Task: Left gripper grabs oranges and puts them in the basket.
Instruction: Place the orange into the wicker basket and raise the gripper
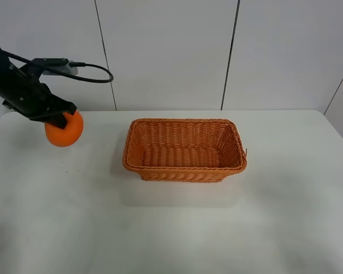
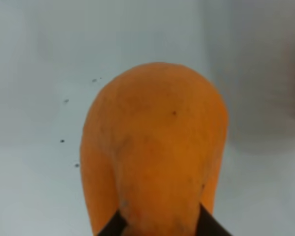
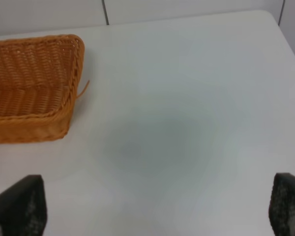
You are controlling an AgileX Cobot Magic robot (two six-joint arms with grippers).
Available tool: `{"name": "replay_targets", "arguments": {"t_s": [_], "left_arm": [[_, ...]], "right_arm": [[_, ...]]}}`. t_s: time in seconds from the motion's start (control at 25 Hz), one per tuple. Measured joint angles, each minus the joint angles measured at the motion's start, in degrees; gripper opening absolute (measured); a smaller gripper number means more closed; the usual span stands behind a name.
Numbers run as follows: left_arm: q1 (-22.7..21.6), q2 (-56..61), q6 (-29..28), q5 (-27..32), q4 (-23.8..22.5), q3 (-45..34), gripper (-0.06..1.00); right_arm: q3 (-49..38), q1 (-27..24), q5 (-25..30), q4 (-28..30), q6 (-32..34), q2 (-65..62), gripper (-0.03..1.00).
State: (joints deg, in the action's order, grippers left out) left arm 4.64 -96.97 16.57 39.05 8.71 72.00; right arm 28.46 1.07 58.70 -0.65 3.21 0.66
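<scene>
My left gripper (image 1: 62, 116) is shut on the orange (image 1: 63, 130) and holds it above the table at the far left, well left of the basket. In the left wrist view the orange (image 2: 155, 152) fills the frame between the two black fingertips (image 2: 113, 227). The woven wicker basket (image 1: 184, 170) sits at the table's middle with nothing in it, and its corner shows in the right wrist view (image 3: 64, 125). My right gripper (image 3: 157, 211) is open over bare table right of the basket; it is out of the exterior view.
The white table (image 1: 286, 217) has small dark specks (image 1: 68, 169) near the orange. A panelled white wall stands behind the table. A black cable (image 1: 94, 73) loops off the left arm.
</scene>
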Motion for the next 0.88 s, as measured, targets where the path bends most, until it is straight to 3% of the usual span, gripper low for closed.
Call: {"name": "replay_targets", "arguments": {"t_s": [0.36, 0.88], "left_arm": [[14.0, -0.5, -1.8, 0.9, 0.2, 9.1, 0.13], [28.6, -21.3, -4.5, 5.0, 0.4, 29.3, 0.13]], "right_arm": [[0.0, 0.0, 0.0, 0.0, 0.0, 0.0, 0.69], [0.0, 0.0, 0.0, 0.0, 0.0, 0.0, 0.69]]}}
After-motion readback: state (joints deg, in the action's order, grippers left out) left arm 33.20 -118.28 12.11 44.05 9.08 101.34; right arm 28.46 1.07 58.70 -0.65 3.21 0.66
